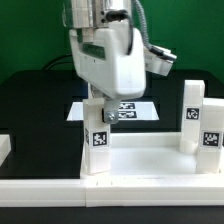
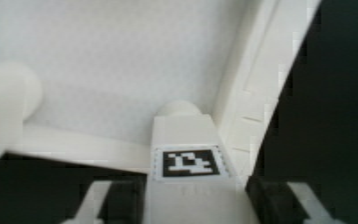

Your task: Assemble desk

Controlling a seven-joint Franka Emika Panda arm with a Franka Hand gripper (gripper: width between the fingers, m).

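The jaws clamp the upper end of a tagged leg (image 1: 99, 128) standing at a corner of the tabletop (image 1: 140, 160); the stiff, light, smooth plastic favours gripping its flat sides.

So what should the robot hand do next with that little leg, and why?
Probably twist the leg tighter. The gripper is closed on it, and it stands upright at the tabletop corner, where two other legs already stand.
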